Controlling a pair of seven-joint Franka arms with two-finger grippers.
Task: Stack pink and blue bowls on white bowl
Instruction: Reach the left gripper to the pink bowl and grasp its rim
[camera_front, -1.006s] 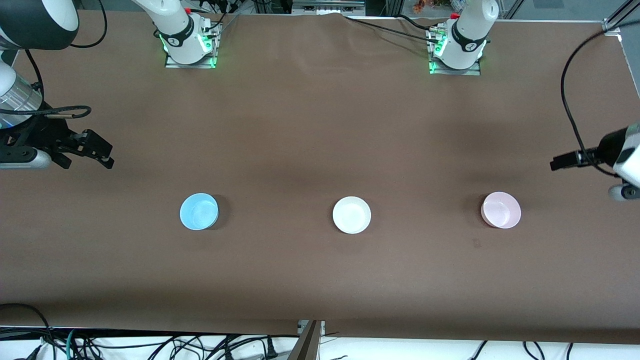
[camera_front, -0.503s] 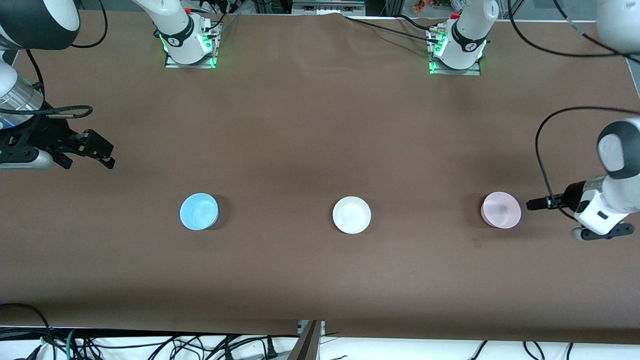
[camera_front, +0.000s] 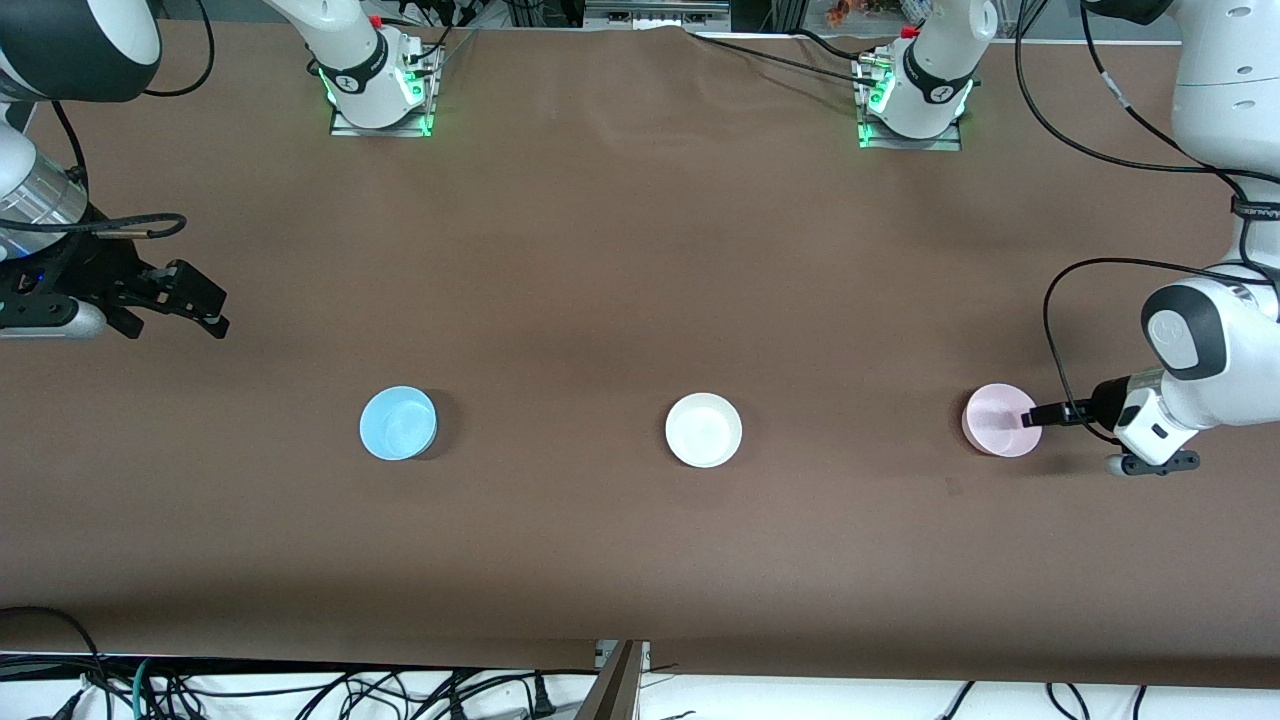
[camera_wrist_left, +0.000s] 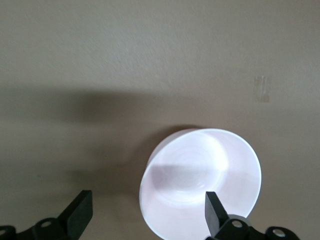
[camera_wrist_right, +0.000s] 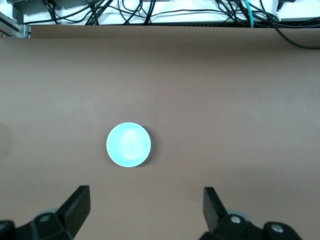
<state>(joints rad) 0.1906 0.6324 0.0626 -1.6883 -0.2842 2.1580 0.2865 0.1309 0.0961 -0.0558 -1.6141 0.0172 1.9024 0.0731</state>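
Robotics lab bench — two arm bases (camera_front: 378, 85) bolted to a brown-covered table (camera_front: 600, 250), green status lights glowing at their feet. Loose cables (camera_front: 300, 690) tangle along the table's near edge — test rig, not a home.

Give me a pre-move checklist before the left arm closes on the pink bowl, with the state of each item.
1. Left claw open: ok, fingers spread wide.
2. One finger over the inside of the pale pink round plastic bowl, the other outside its rim: ok in the left wrist view.
3. Low enough to pinch the rim: cannot tell.
4. Plain white round plastic bowl uncovered, nothing in it: ok.
5. Light blue round plastic bowl on the brown table, unstacked: ok.
6. Right claw open, waiting over the right arm's end of the table: ok.
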